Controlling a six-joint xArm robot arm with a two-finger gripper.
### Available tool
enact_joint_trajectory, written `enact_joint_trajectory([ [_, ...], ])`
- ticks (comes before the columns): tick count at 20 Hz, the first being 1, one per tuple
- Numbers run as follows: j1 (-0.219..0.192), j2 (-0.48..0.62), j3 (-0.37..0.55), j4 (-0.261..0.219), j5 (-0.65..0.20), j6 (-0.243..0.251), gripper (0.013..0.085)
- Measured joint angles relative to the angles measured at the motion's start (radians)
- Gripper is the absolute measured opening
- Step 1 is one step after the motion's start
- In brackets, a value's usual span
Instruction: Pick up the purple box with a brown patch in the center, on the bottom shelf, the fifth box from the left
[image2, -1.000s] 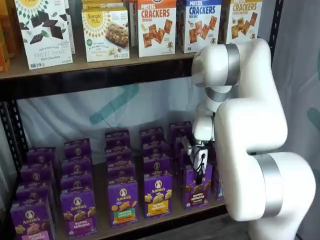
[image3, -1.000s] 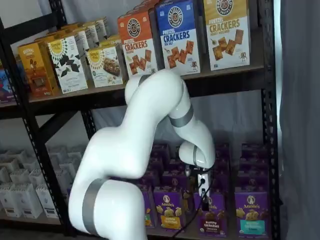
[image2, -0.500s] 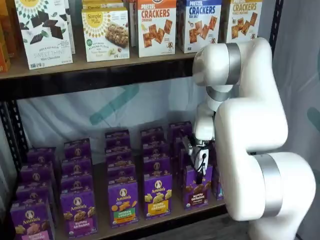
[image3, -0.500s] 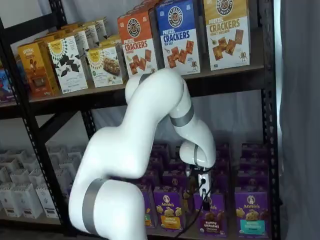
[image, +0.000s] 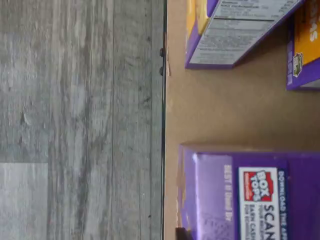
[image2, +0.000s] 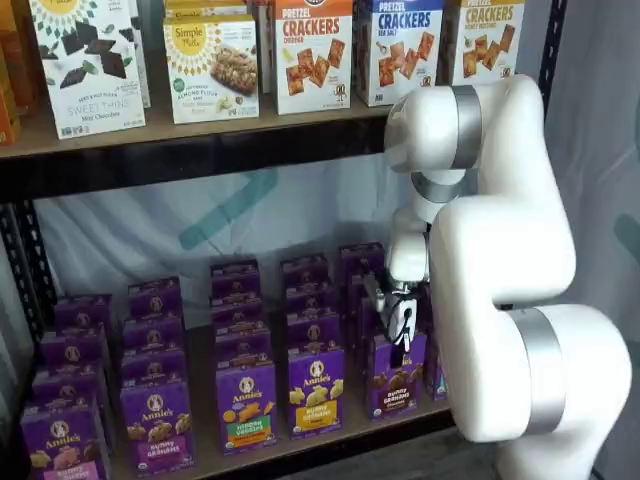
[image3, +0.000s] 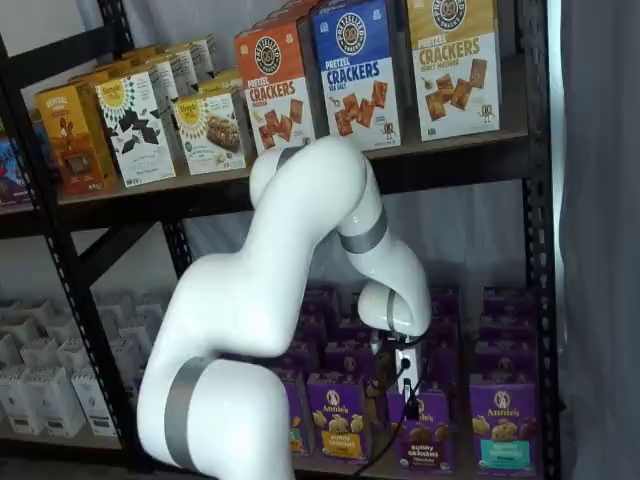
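Observation:
The purple box (image2: 395, 375) with brown bunny cookies stands at the front of the bottom shelf (image2: 330, 440) in both shelf views, its front also showing lower down (image3: 426, 432). My gripper (image2: 401, 338) hangs straight down onto the box's top edge, black fingers (image3: 409, 388) against the carton with a cable beside them. No gap or grip shows plainly between the fingers. In the wrist view the box's purple top (image: 250, 195) with a Box Tops label lies close below, on the tan board (image: 220, 110).
Rows of similar purple cartons fill the bottom shelf, one with a yellow patch (image2: 316, 388) just left of the target and another (image3: 502, 425) to its right. Cracker boxes (image2: 313, 55) stand on the upper shelf. Grey floor (image: 75, 120) lies before the shelf edge.
The arm has hardly moved. The gripper has stayed at about the same height at the purple box's top, and the box looks nudged a touch.

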Motion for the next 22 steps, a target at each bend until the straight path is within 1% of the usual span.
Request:
enact_joint_trajectory([
  [1, 0.000, 0.001, 0.000, 0.002, -0.002, -0.001, 0.0330],
  [11, 0.002, 0.000, 0.004, -0.008, -0.002, 0.008, 0.0330],
  [12, 0.002, -0.002, 0.006, 0.000, -0.004, 0.001, 0.0290],
  [13, 0.002, -0.003, 0.008, 0.013, -0.005, -0.010, 0.0290],
  [16, 0.000, -0.013, 0.012, 0.009, 0.008, -0.007, 0.0290],
  [19, -0.002, -0.045, 0.053, -0.003, -0.005, 0.000, 0.0290],
  [22, -0.003, -0.113, 0.141, -0.020, -0.024, 0.015, 0.0290],
])
